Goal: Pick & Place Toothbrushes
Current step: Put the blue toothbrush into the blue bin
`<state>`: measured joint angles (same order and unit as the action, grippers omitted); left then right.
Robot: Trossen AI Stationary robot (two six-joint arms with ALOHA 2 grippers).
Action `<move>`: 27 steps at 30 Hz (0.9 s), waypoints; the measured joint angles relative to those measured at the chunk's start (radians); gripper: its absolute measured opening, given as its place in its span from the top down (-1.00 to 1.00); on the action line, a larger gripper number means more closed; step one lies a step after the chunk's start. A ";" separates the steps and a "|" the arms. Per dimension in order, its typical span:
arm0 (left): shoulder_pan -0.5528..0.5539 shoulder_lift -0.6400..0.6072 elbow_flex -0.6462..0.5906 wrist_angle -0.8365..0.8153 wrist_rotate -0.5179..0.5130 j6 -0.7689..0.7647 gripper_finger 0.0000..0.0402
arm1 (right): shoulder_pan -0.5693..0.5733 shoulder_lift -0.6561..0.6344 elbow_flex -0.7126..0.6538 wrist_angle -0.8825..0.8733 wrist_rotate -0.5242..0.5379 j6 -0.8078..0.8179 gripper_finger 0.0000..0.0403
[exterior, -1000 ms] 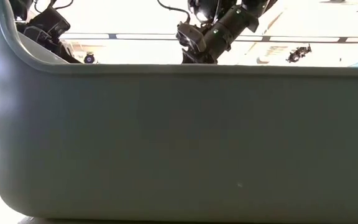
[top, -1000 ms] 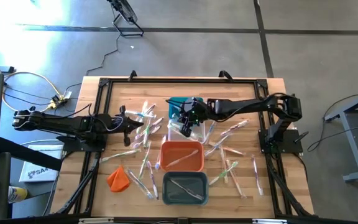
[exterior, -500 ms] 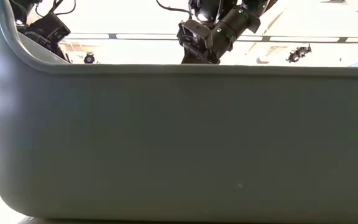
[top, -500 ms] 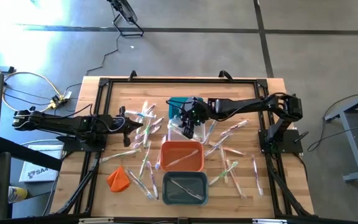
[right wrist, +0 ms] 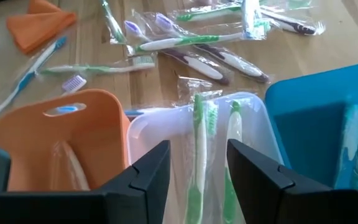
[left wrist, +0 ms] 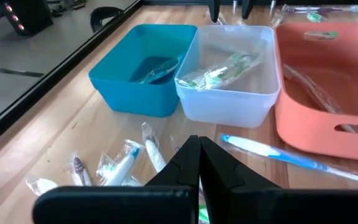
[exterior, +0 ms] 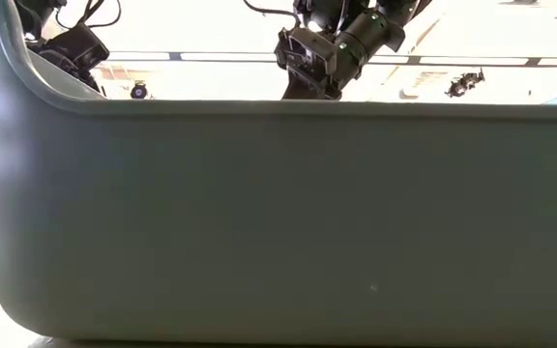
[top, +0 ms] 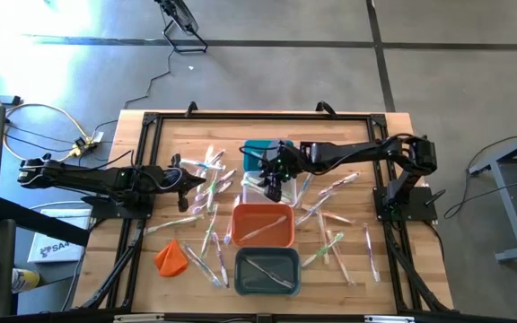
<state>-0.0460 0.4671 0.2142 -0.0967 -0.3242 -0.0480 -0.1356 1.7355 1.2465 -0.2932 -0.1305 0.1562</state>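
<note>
Many toothbrushes, most in clear wrappers, lie scattered on the wooden table (top: 357, 269), left (top: 206, 170) and right (top: 335, 193) of a row of bins. My right gripper (right wrist: 197, 171) hangs open, tilted down, over the clear bin (right wrist: 247, 118). Green toothbrushes in wrappers (right wrist: 199, 143) lie in that bin. My left gripper (left wrist: 197, 155) is shut, holds nothing, and hovers above the left-hand toothbrushes (left wrist: 126, 165), pointing toward the bins. In the high view the right gripper (top: 272, 181) is above the clear bin (top: 257, 187) and the left gripper (top: 203, 177) is left of it.
The row runs from the far teal bin (top: 255, 152) past the clear one to the orange bin (top: 263, 224) and the near grey bin (top: 266, 269), whose wall (exterior: 278, 222) fills the low view. An orange cloth (top: 170, 257) lies near left. A black frame (top: 142, 144) borders the table.
My right gripper has opened above the clear bin and rolled a little, staying in place. My left gripper has kept still and shut.
</note>
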 joint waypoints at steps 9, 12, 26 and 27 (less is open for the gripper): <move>0.000 0.000 0.000 -0.018 0.000 -0.014 1.00 | -0.033 -0.120 0.000 -0.127 0.000 -0.004 0.25; 0.000 0.000 0.000 -0.019 -0.001 -0.013 1.00 | -0.047 -0.182 0.000 -0.213 0.000 -0.004 0.25; 0.000 0.000 0.000 -0.027 -0.001 -0.013 1.00 | -0.130 -0.274 0.000 -0.643 0.076 -0.116 0.25; 0.000 0.000 0.000 -0.026 -0.001 -0.013 1.00 | -0.133 -0.274 0.000 -0.672 0.074 -0.129 0.25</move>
<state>-0.0460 0.4667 0.2142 -0.1230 -0.3256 -0.0612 -0.2689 1.4612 1.2465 -0.9649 -0.0561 0.0274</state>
